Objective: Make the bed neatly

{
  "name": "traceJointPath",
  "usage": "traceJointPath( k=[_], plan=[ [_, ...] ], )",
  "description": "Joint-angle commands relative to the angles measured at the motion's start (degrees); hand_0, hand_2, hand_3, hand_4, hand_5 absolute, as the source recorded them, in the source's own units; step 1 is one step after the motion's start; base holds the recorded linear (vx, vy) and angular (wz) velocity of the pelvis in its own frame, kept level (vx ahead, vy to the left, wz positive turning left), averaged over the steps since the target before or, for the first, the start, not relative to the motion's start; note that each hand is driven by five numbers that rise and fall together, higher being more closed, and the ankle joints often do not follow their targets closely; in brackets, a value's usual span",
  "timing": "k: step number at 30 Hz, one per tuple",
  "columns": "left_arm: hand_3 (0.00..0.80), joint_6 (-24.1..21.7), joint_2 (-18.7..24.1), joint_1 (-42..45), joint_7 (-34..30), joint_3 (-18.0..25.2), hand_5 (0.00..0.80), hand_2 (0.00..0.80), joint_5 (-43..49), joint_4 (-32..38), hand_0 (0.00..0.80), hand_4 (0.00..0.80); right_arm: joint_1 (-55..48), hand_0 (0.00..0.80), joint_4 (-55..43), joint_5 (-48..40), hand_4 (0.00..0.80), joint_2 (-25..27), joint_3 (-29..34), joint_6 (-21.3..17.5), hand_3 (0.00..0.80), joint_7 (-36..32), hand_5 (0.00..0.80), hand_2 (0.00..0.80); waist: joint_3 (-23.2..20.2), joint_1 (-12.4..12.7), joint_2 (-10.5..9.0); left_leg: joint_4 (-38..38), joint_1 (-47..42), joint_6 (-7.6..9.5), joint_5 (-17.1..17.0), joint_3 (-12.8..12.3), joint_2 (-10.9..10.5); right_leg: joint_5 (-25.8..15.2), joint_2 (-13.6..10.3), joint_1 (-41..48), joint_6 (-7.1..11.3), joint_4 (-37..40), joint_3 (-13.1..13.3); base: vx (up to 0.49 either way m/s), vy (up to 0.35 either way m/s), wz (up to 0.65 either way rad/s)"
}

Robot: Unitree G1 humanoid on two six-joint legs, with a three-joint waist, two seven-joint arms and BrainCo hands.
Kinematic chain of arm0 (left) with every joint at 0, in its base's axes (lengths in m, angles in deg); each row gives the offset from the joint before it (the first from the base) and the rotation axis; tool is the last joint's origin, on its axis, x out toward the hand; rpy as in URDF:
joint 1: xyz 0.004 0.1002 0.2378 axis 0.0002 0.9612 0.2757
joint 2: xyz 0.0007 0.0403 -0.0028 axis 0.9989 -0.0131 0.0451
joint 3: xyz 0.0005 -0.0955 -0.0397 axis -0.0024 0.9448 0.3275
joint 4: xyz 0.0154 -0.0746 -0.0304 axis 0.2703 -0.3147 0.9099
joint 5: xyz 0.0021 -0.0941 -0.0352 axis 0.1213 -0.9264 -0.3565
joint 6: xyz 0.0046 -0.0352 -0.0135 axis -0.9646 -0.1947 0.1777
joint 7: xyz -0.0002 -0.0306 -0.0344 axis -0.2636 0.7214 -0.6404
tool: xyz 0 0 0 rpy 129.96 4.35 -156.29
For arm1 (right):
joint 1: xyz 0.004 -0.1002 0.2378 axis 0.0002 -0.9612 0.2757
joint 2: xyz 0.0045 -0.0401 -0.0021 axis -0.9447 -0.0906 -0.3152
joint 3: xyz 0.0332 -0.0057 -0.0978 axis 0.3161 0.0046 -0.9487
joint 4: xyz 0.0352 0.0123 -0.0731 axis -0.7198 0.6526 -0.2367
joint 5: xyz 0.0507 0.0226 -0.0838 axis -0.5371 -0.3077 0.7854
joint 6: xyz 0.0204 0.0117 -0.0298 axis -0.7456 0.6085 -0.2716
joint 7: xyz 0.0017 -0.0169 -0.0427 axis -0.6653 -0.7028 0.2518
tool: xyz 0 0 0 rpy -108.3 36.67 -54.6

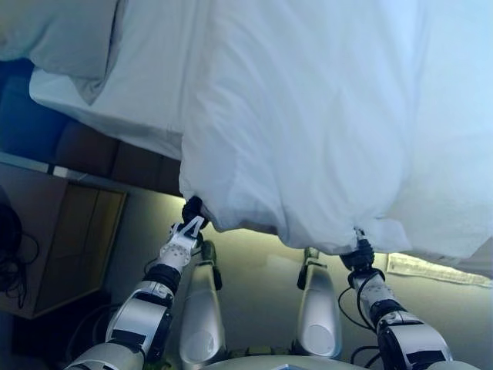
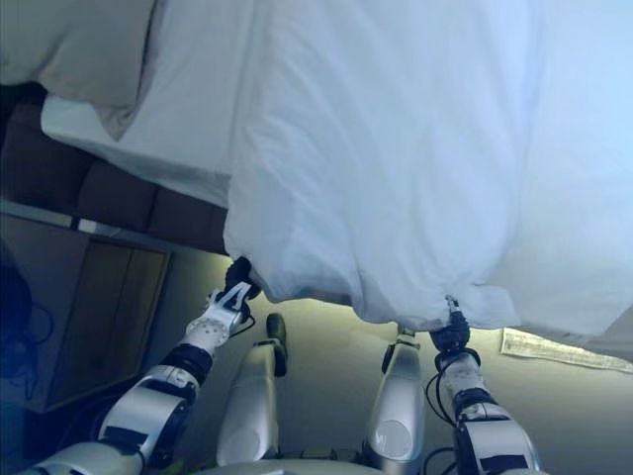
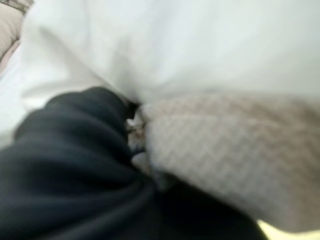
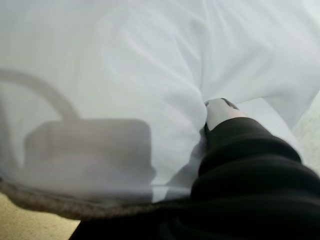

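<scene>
A white duvet point(image 1: 308, 131) lies over the bed and hangs past its near edge. My left hand point(image 1: 191, 212) is shut on the duvet's near left corner; its wrist view shows the dark cover point(image 3: 75, 160) against white and grey-beige patterned cloth point(image 3: 175, 45). My right hand point(image 1: 359, 253) is shut on the duvet's near edge further right; its wrist view shows cloth point(image 4: 125, 65) bunched against its cover point(image 4: 250, 170). The fingers of both hands are partly hidden in the folds. A white sheet point(image 1: 146, 85) and a pillow point(image 1: 54, 35) show at the upper left.
A dark padded bed base point(image 1: 92, 150) runs along the left under the sheet. A wooden bedside unit point(image 1: 65, 239) stands at the left with dark cables point(image 1: 11, 247) beside it. A pale mat point(image 1: 439, 270) lies on the floor at the right.
</scene>
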State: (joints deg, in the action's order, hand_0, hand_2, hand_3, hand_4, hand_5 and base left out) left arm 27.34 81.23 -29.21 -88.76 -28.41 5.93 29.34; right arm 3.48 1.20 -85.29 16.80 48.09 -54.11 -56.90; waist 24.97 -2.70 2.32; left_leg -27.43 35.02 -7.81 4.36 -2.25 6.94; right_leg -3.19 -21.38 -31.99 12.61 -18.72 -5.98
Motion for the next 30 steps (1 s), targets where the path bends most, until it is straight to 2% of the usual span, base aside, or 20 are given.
traceJointPath(
  k=[1,8,15,21,24,30],
  plan=[
    [0.8,-2.5,-1.7,0.9,-1.9,-1.1,0.8,0.8,2.1,0.2,0.8,0.8,-0.8,0.8,-0.9,-0.6,0.8,1.2,0.3,0.3,0.8,-1.4,0.8,0.8,-0.2,-0.3,0.64,4.0,3.0,-0.89,-7.5,-2.1,0.2,-6.4,-2.5,-2.7,0.79,1.8,2.2,-0.059,0.292,-0.01],
    [0.8,-5.3,1.4,-3.8,-0.6,0.3,0.8,0.8,3.3,1.1,0.8,0.8,3.9,0.8,-1.1,1.4,0.8,3.7,0.9,0.6,0.8,0.1,0.8,0.8,3.2,-1.4,2.6,1.4,9.1,0.07,-7.0,-3.3,-1.7,-7.8,-3.2,-9.8,-0.1,1.9,4.9,-0.061,0.197,-0.02],
    [0.8,-7.2,4.1,-6.3,2.1,2.5,0.8,0.8,6.0,-4.1,0.8,0.8,5.2,0.8,2.0,1.6,0.8,7.7,3.5,0.4,0.8,6.1,0.8,0.8,4.8,-1.7,3.58,-0.6,15.0,0.03,-7.0,-3.3,-1.4,-7.2,-3.6,-15.2,-0.71,0.1,6.1,-0.038,0.1,-0.1],
    [0.8,-6.6,3.9,-5.9,3.7,5.0,0.8,0.8,6.6,-11.4,0.8,0.8,3.8,0.8,6.5,3.5,0.8,9.3,4.2,3.1,0.8,12.9,0.8,0.8,4.8,-1.4,2.96,-0.9,19.5,0.13,-7.8,-3.2,-0.5,-6.5,-2.5,-19.1,-0.97,-0.6,5.5,-0.025,-0.017,-0.04],
    [0.8,-6.9,3.9,-4.8,5.1,6.8,0.8,0.8,6.2,-12.4,0.8,0.8,3.4,0.8,6.4,1.8,0.8,8.9,3.6,4.7,0.8,13.3,0.8,0.8,4.8,-0.9,1.96,-0.9,21.2,0.32,-8.2,-3.1,-0.1,-6.5,-2.1,-19.8,-1.05,-0.1,4.6,-0.044,-0.063,-0.09],
    [0.8,-9.3,2.5,-3.0,4.7,8.5,0.8,0.8,4.6,-11.0,0.8,0.8,2.6,0.8,5.9,1.8,0.8,7.8,3.2,4.6,0.8,12.3,0.8,0.8,4.8,-0.1,1.22,0.5,21.4,0.17,-8.9,-2.6,0.2,-7.1,-2.3,-19.3,-0.66,1.8,3.5,-0.025,-0.012,-0.06]
  ],
)
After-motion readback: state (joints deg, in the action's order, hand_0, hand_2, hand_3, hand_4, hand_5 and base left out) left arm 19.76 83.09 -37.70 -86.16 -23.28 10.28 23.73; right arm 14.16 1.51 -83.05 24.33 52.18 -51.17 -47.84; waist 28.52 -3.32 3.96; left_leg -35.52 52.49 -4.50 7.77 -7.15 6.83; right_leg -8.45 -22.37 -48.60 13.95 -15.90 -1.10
